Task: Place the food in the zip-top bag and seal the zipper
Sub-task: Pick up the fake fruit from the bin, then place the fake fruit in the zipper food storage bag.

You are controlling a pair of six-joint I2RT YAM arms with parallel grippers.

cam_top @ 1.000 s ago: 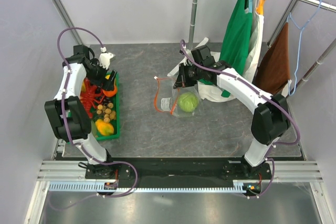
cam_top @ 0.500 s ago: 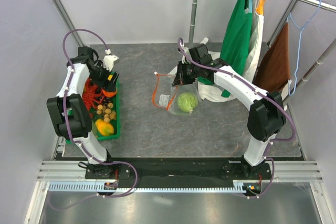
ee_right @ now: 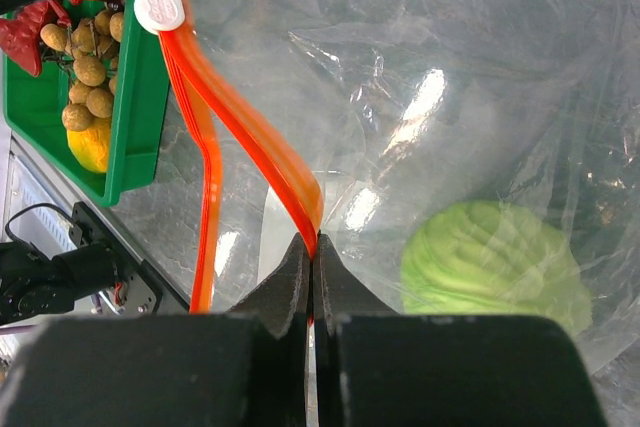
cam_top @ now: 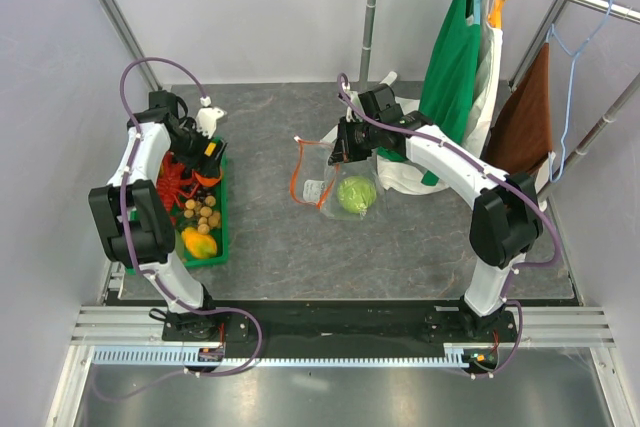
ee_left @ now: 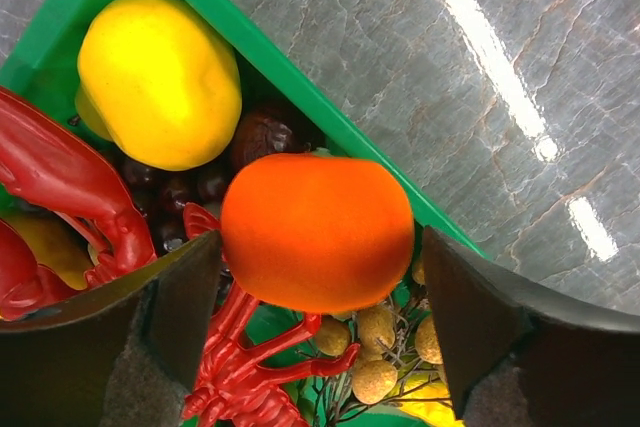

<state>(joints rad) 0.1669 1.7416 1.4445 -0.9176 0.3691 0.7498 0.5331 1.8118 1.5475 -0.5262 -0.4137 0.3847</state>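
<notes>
On the left side I see the green tray (cam_top: 224,219) at the table's (cam_top: 300,247) left edge, with the left gripper (cam_top: 205,155) over its far end. In the left wrist view this gripper (ee_left: 320,259) is opened wide, and an orange round fruit (ee_left: 318,232) sits between its two pads, touching both as far as I can judge, so it has hold of the fruit. Under the fruit, in the tray (ee_left: 300,97), lie a yellow fruit (ee_left: 160,82), the red lobster (ee_left: 60,177) and the tan-brown balls (ee_left: 375,327). From above, the lobster (cam_top: 172,182), the balls (cam_top: 203,215) and the mango-like fruit (cam_top: 198,243) all lie in the tray.

In the middle of the table lies the zip-top bag (cam_top: 325,182), with the cabbage (cam_top: 356,194) inside it. The zipper (cam_top: 297,175) is on its left side, curved and gaping.

The right gripper (cam_top: 340,154) is at the bag's far edge. In its wrist view the fingers (ee_right: 313,257) are closed tight together and pinch the zipper (ee_right: 250,137). The cabbage (ee_right: 490,262) lies behind the clear plastic, to the right of the fingers.
</notes>
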